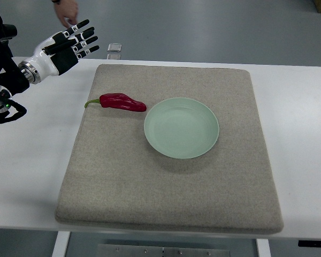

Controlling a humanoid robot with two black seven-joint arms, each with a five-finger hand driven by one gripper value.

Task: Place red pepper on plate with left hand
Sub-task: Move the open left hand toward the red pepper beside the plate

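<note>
A red pepper (121,101) with a green stem lies on the grey mat, its tip just left of the pale green plate (181,127). The plate holds nothing. My left hand (79,41) hovers over the table's far left corner, up and to the left of the pepper and well apart from it. Its fingers (87,38) are stretched out straight and hold nothing. My right arm does not show.
The grey mat (166,187) covers most of the white table (27,176). A small clear clip-like object (114,51) sits at the table's far edge. A person's hand (67,12) reaches down at the top left, just behind my left hand.
</note>
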